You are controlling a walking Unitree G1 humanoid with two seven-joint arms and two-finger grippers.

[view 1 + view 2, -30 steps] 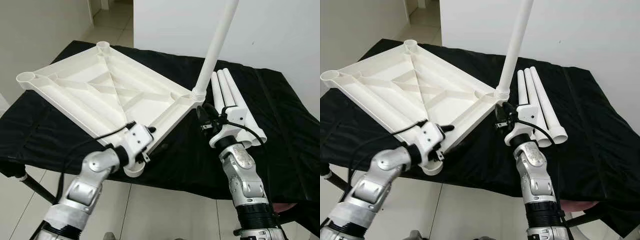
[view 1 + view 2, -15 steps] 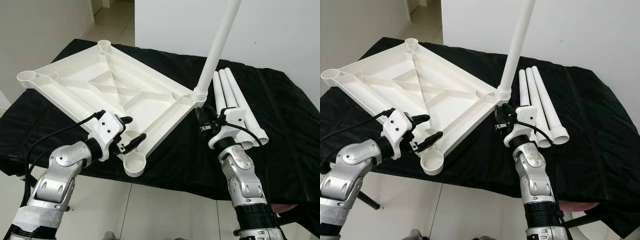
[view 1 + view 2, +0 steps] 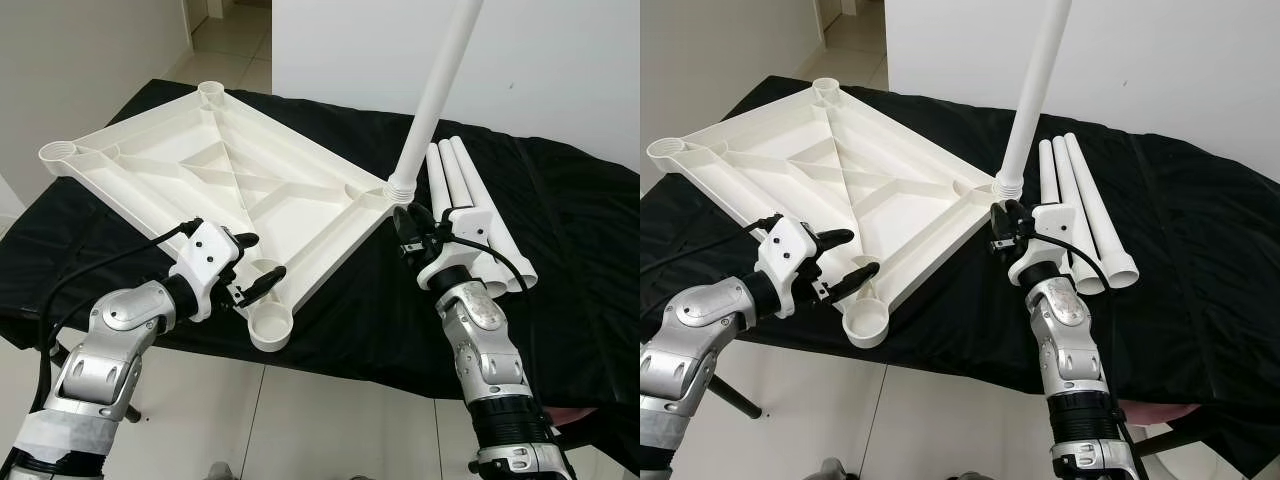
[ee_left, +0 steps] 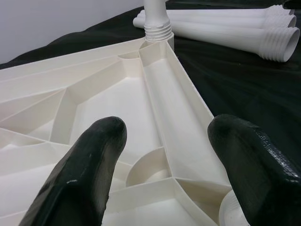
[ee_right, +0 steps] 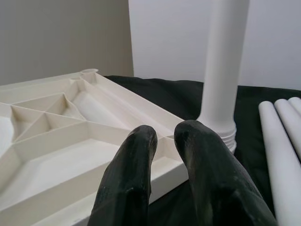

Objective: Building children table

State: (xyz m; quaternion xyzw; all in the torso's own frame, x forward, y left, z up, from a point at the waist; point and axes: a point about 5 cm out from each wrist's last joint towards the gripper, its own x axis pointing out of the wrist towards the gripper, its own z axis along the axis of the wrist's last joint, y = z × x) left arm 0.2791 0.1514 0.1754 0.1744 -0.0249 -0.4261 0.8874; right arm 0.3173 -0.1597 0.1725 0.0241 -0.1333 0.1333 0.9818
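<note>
The left pincer (image 3: 258, 265) has drawn back from the near edge of the upturned white tabletop (image 3: 215, 185) on the black-draped counter (image 3: 590, 240), fingers now spread wide. The right pincer (image 3: 996, 228), fingers nearly together and empty, stays beside the upright leg (image 3: 437, 95) screwed into the corner socket.

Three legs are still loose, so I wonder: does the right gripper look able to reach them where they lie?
Probably yes. The right gripper sits beside the three loose legs on the black cloth, with nothing between; the standing leg rises on its other side.
</note>
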